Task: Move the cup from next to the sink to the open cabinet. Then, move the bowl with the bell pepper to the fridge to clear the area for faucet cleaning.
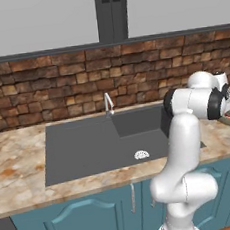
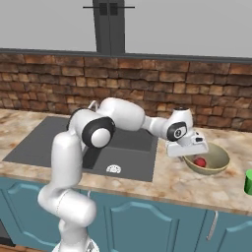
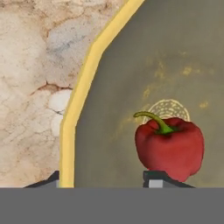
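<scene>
Hand view shows the pincer (image 3: 103, 179) with its two dark tips spread apart, one on each side of the bowl's (image 3: 131, 65) pale yellow rim. The shiny red bell pepper (image 3: 169, 146) with its curly green stem sits inside the round bowl. The bowl rests on the speckled stone desk (image 3: 30, 87), near the green cup (image 2: 248, 182).

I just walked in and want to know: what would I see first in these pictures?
Probably the big white arm stretching over the dark sink to a bowl on the counter right of it. A shiny red pepper sits inside the bowl, and the tool straddles the bowl's yellow rim, one fingertip outside and one by the pepper. A green cup peeks in at the far right.
</scene>
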### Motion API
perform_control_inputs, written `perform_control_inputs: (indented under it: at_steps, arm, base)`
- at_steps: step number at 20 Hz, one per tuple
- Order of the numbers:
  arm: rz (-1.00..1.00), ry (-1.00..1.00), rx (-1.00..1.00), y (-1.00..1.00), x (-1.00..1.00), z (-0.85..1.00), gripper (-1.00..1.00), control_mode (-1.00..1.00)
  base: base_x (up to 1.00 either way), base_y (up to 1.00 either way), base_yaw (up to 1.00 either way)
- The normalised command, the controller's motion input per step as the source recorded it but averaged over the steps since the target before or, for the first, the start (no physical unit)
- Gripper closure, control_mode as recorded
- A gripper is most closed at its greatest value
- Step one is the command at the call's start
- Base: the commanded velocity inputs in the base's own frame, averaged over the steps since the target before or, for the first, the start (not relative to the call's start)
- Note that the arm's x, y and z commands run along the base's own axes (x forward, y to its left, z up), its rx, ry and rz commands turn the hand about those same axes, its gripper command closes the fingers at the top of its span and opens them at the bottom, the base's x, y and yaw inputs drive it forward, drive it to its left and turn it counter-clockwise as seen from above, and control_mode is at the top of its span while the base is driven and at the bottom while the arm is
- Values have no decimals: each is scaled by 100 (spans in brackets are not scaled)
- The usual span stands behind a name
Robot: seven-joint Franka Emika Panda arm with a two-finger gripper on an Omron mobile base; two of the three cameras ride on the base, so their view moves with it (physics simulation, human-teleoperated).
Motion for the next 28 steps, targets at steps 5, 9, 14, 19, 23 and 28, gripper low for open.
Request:
perform_control_inputs:
  at_steps: [5,9,14,19,23,28]
  arm:
    - [0,-2,0,0,-8,0,100,-100]
    - [0,-26,-10,26,-41,43,100,-100]
    - [5,-47,-29,59,-60,98,100,-100]
    - [5,-51,-55,93,-58,97,100,-100]
    - [18,-42,-59,100,-46,93,100,-100]
    - [35,0,-37,96,-38,100,100,-100]
  base:
    - [0,0,0]
    - [0,0,0]
    - [0,0,0]
    - [0,0,0]
    - [0,0,0]
    - [0,0,0]
